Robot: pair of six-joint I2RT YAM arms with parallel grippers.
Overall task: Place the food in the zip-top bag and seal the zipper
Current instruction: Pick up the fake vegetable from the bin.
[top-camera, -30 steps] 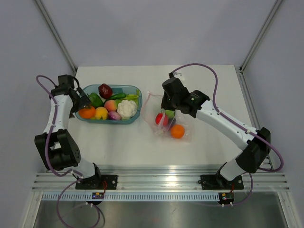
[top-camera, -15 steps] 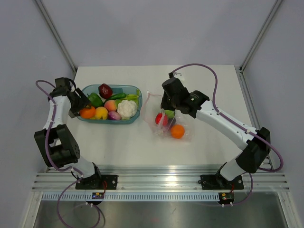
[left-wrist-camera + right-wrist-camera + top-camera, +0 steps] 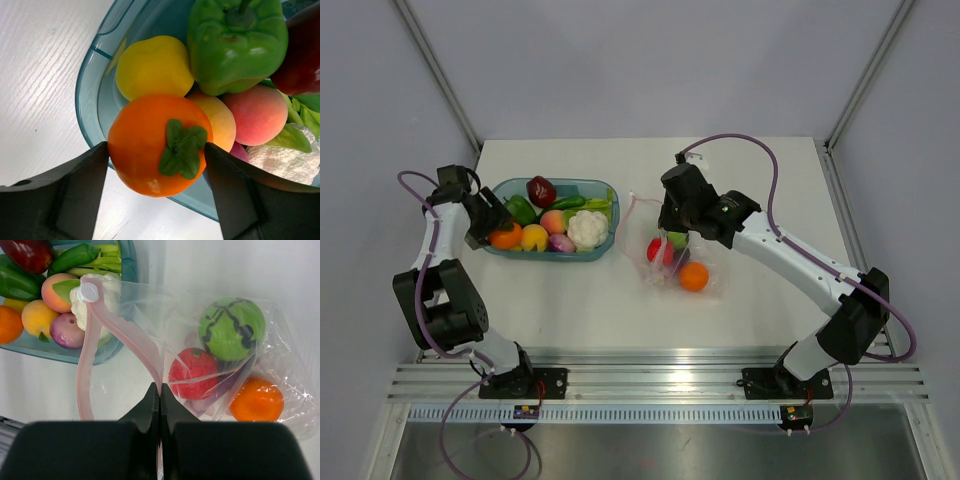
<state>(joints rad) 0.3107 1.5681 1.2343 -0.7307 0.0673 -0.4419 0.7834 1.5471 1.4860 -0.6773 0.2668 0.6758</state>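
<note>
My left gripper (image 3: 156,147) is closing on an orange persimmon-like fruit (image 3: 160,142) with a green leaf cap, at the left end of the teal tray (image 3: 87,100); it also shows in the top view (image 3: 503,238). The clear zip-top bag (image 3: 670,262) lies right of the tray and holds a green ball (image 3: 231,329), a red fruit (image 3: 192,372) and an orange ball (image 3: 256,399). My right gripper (image 3: 160,387) is shut on the pink zipper strip (image 3: 125,335) and holds the bag's mouth up and open toward the tray.
The tray (image 3: 603,187) holds a yellow piece (image 3: 152,65), a green pepper (image 3: 235,45), a peach (image 3: 260,112), a white cauliflower (image 3: 587,228), a dark red piece (image 3: 542,190) and more. The zipper's white slider (image 3: 88,291) sits at the strip's far end.
My left wrist has shifted slightly down at the tray's left end, with the orange fruit between its fingers. The right arm and the bag have not moved.
</note>
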